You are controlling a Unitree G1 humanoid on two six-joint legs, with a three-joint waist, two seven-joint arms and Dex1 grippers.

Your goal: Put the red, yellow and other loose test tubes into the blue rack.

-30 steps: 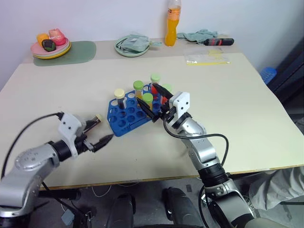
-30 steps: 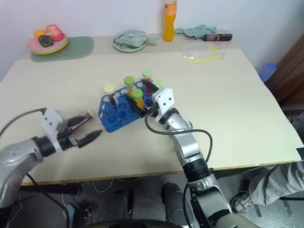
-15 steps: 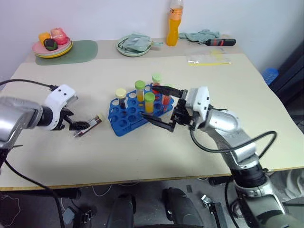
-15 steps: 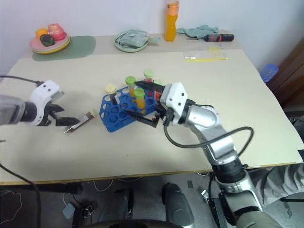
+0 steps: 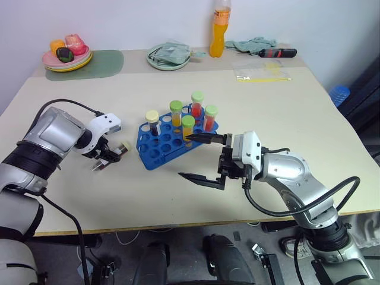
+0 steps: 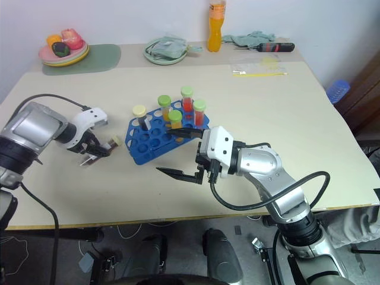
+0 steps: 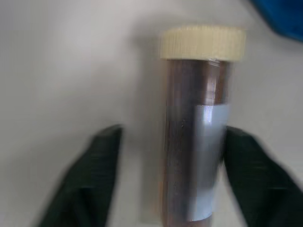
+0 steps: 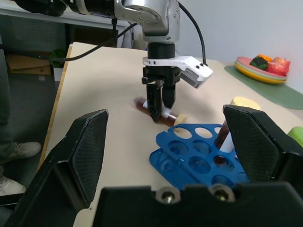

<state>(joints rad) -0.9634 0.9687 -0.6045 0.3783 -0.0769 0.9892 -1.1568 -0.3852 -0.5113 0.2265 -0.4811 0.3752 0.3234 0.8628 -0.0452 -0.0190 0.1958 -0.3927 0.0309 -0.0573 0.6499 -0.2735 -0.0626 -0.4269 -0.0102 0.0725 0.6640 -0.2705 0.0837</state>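
Observation:
The blue rack (image 5: 159, 152) stands mid-table with several capped tubes upright in it, red and yellow-orange with green caps and one dark with a cream cap. One loose test tube (image 5: 117, 151), dark brown with a cream cap, lies on the table left of the rack. My left gripper (image 5: 105, 158) points down over it. In the left wrist view the tube (image 7: 196, 142) lies between the two black fingers (image 7: 90, 179), one against it and a gap at the other. My right gripper (image 5: 184, 157) hangs wide open and empty in front of the rack.
At the table's back stand an orange drink bottle (image 5: 217, 29), a green plate (image 5: 155, 62) with a cloth on it, a plate of toy food (image 5: 65, 56) on a green mat, a screwdriver (image 5: 274, 52) and a clear bag (image 5: 261, 68).
My left gripper has swung in and down over the brown tube, and its fingers have narrowed around it. My right gripper has drawn back from the rack toward the table's front, still open.

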